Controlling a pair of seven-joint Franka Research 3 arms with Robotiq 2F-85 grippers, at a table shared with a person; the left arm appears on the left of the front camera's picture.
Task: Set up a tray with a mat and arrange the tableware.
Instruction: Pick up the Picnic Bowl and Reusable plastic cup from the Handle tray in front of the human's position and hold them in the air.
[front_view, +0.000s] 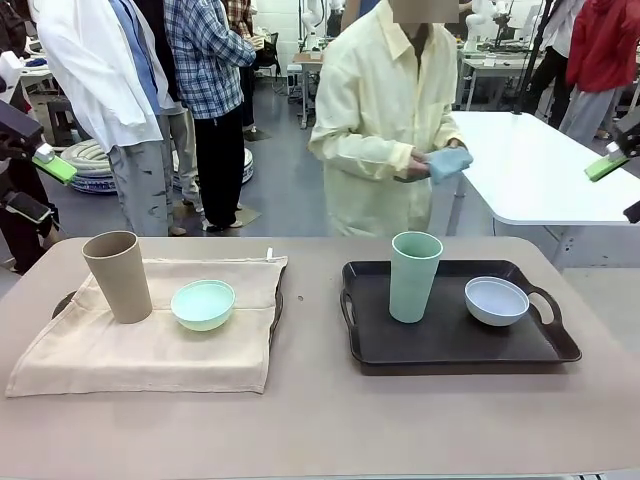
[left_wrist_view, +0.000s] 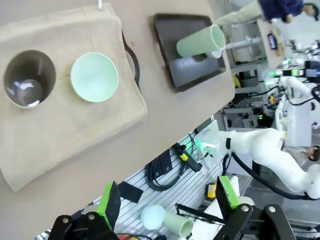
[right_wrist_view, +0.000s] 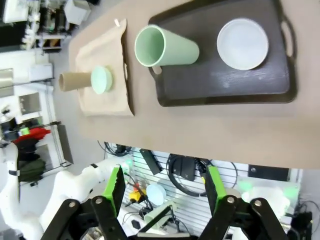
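The left pincer (left_wrist_view: 167, 200) and the right pincer (right_wrist_view: 165, 192) are hanging spread wide and empty above the surface (front_view: 320, 420). Below them, the tan cup (front_view: 117, 275) and the mint green bowl (front_view: 203, 303) are sitting on a beige mat (front_view: 150, 350) that is draping one tray (front_view: 279, 300). The pale green cup (front_view: 414, 276) and the greyish white bowl (front_view: 497, 300) are standing on a bare black tray (front_view: 450, 345), which probably is lacking its mat. The person is holding a blue cloth (front_view: 447, 163).

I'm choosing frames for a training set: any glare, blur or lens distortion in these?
Front view: sharp, evenly lit, faint sheen on the tray. Left wrist view: wide-angle stretch makes the green cup look tipped over; a bright reflection sits inside the tan cup. Right wrist view: sharp, with pale glare across the tray floor.
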